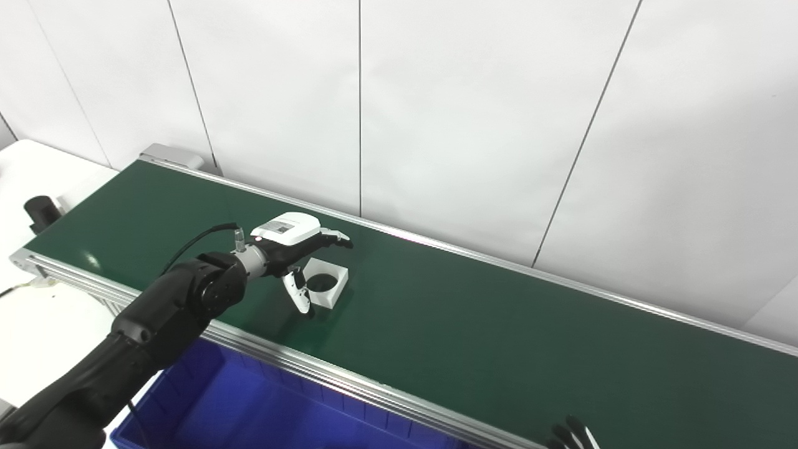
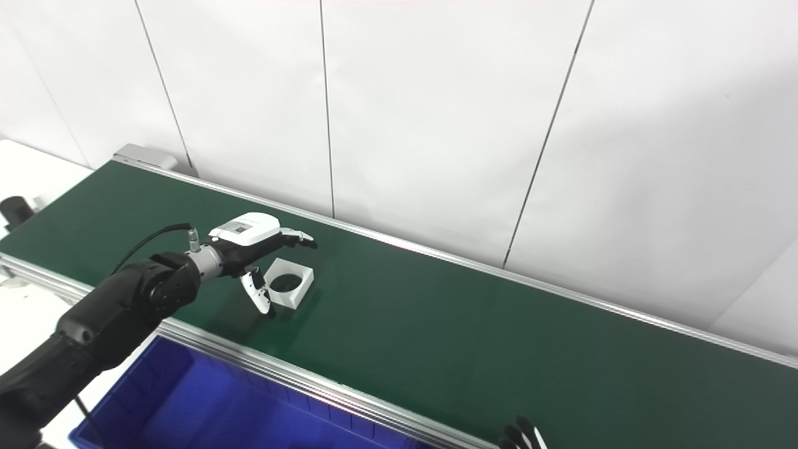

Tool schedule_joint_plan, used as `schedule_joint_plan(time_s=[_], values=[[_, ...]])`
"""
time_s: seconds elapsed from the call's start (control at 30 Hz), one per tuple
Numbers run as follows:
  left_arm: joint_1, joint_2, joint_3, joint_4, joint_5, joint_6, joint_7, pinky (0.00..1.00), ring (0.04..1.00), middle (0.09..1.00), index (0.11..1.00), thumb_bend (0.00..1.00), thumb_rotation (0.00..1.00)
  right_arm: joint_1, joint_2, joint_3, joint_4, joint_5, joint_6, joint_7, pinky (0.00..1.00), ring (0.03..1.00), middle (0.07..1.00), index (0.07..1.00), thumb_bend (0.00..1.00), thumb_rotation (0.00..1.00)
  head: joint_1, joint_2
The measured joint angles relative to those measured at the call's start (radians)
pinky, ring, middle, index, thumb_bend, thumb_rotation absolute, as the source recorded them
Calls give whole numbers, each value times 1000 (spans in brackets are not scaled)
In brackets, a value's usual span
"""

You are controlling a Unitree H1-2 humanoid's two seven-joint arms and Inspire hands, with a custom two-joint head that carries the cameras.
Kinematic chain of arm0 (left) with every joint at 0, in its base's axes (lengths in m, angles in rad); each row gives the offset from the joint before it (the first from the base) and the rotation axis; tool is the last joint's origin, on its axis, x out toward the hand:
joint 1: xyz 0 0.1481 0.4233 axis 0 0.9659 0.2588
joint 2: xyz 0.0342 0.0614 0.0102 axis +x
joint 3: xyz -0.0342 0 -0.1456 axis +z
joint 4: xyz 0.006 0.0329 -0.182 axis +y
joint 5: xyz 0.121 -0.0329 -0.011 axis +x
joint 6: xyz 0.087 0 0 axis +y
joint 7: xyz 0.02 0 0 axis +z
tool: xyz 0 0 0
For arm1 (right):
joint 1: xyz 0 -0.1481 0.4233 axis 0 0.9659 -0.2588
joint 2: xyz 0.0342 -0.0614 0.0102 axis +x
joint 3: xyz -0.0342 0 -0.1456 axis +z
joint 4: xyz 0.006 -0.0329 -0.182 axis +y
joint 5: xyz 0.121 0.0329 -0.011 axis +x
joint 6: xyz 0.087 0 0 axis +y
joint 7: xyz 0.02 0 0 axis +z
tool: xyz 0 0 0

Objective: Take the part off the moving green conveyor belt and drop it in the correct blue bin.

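A white square part [image 1: 325, 284] with a round black hole lies on the green conveyor belt [image 1: 499, 324], left of its middle. My left hand [image 1: 293, 249] is open over the belt, fingers stretched above the part's far side and thumb hanging down at its near left side. It holds nothing. The part also shows in the right eye view [image 2: 288, 283], with my left hand [image 2: 252, 246] beside it. Only the fingertips of my right hand [image 1: 573, 434] show at the bottom edge, near the belt's front rail.
A blue bin [image 1: 249, 405] sits below the belt's front rail [image 1: 349, 380] at the bottom left. A white table [image 1: 37, 181] with a small black cylinder [image 1: 40, 211] stands at the left. White wall panels rise behind the belt.
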Motion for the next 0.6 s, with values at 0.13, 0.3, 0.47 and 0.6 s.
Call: schedule_joint_plan(time_s=[0.13, 0.3, 0.47, 0.6], values=[[-21, -7, -17, 25, 21, 13, 8, 740, 828, 864, 851, 936, 85, 0, 0, 0, 0, 0, 0, 0, 783, 831, 871, 925, 668, 468, -3, -2], [-41, -29, -51, 50, 35, 56, 2, 765, 841, 879, 859, 907, 68, 0, 2, 1, 0, 0, 0, 0, 784, 833, 874, 930, 669, 474, -6, 0], [-63, -47, -87, 90, 65, 79, 13, 714, 800, 847, 836, 920, 51, 1, 2, 2, 0, 0, 0, 0, 773, 829, 871, 928, 673, 479, -11, 0], [-89, -64, -118, 129, 93, 92, 49, 720, 778, 812, 806, 891, 39, 1, 5, 3, 0, -2, -1, -1, 766, 825, 868, 929, 679, 484, -14, 0]])
